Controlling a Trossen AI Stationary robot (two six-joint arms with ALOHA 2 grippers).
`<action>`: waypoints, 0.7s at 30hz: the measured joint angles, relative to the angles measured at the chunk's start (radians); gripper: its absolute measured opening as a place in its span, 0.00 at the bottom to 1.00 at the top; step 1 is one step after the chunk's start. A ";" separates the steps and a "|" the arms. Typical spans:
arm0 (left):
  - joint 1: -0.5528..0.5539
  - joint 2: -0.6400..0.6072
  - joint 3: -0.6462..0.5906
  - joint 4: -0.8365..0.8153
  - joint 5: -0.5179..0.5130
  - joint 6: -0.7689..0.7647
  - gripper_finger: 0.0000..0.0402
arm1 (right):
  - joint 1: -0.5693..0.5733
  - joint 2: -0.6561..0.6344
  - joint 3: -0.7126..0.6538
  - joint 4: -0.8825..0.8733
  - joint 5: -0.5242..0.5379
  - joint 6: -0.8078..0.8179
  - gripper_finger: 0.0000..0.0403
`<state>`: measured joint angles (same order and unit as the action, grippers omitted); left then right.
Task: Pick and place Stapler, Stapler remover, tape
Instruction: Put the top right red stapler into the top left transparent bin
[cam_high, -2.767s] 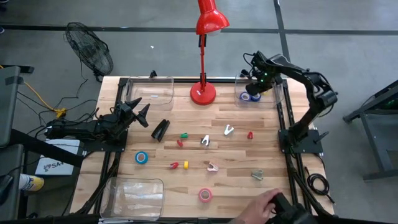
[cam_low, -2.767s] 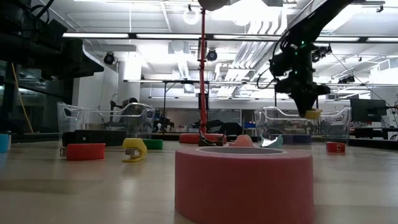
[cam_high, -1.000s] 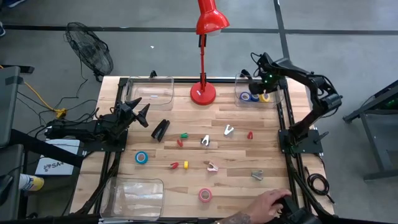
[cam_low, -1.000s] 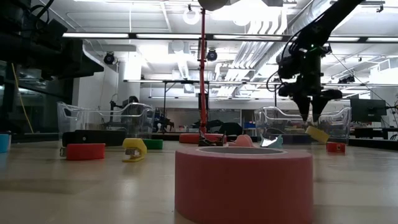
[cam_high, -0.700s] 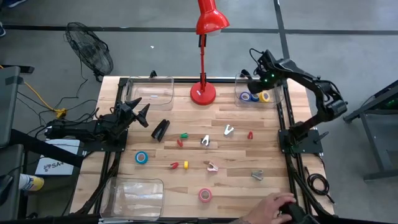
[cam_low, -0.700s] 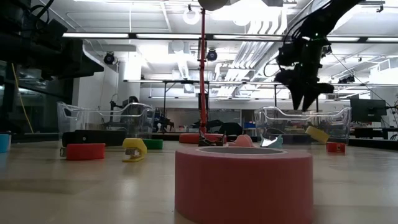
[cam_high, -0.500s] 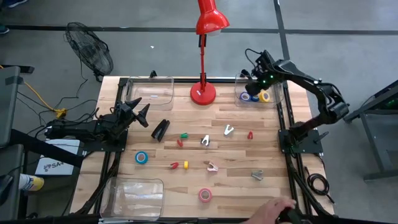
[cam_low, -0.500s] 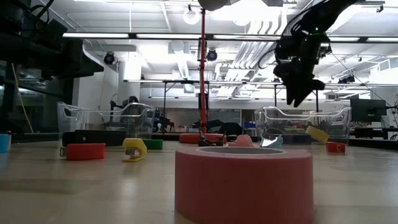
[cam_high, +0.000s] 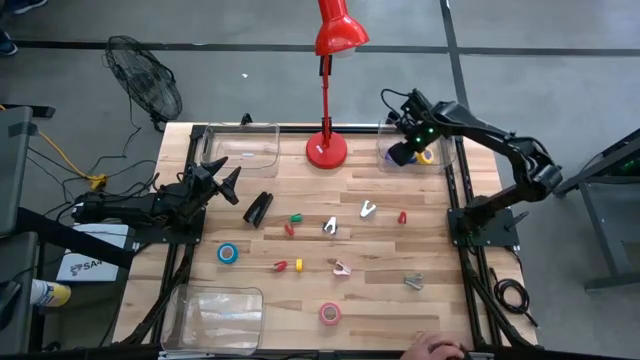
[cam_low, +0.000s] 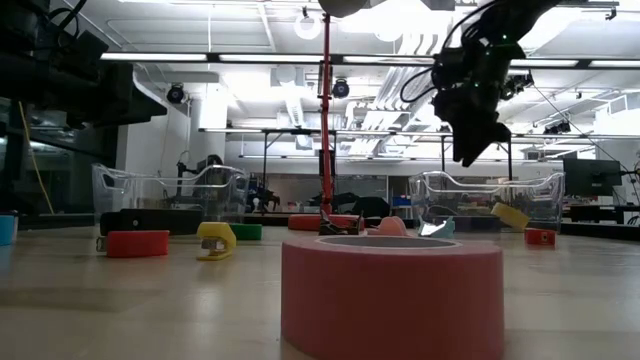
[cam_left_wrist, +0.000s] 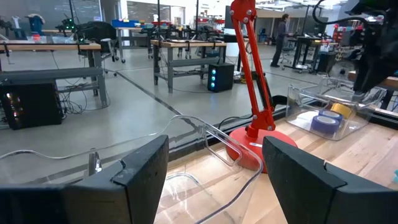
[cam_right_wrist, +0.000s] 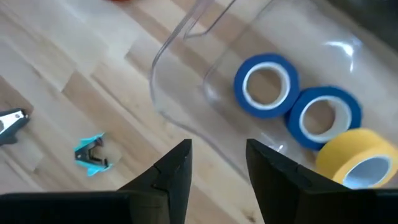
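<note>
My right gripper (cam_high: 398, 154) hangs open and empty over the left rim of the clear far-right bin (cam_high: 384, 143). The bin holds two blue tape rolls (cam_right_wrist: 266, 85) (cam_right_wrist: 323, 116) and a yellow roll (cam_right_wrist: 359, 160), the yellow one leaning against a blue one. My left gripper (cam_high: 228, 178) waits open by the table's left edge. The black stapler (cam_high: 259, 208) lies flat just right of it. A blue roll (cam_high: 228, 253) and a pink roll (cam_high: 329, 314) lie flat on the table. Several staple removers (cam_high: 368, 209) (cam_high: 330, 226) (cam_high: 342, 268) (cam_high: 413, 282) are scattered mid-table.
A red lamp's base (cam_high: 326, 152) stands at the far edge between the far-left bin (cam_high: 240, 148) and the far-right one. Another clear bin (cam_high: 218, 315) sits at the near left corner. Small red, green and yellow pieces (cam_high: 292, 224) lie mid-table. A person's hand (cam_high: 435, 350) shows at the near edge.
My right gripper has risen from over the far-right bin and moved toward the table's left, now open. The yellow roll has gone from my right gripper into the bin. The person's hand at the near edge has drawn back.
</note>
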<state>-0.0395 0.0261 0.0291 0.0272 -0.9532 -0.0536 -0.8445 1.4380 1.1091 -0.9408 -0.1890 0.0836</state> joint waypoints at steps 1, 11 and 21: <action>0.000 0.000 0.000 0.000 0.000 0.000 0.63 | 0.010 0.000 0.000 -0.007 0.000 0.014 0.35; 0.000 0.000 0.000 0.000 0.000 0.000 0.63 | 0.121 -0.022 0.000 -0.028 0.064 0.211 0.35; 0.000 0.000 0.000 0.000 0.000 0.000 0.63 | 0.279 -0.038 0.000 -0.067 0.147 0.448 0.35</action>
<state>-0.0395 0.0263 0.0290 0.0271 -0.9531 -0.0540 -0.5655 1.4002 1.1095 -1.0081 -0.0420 0.5316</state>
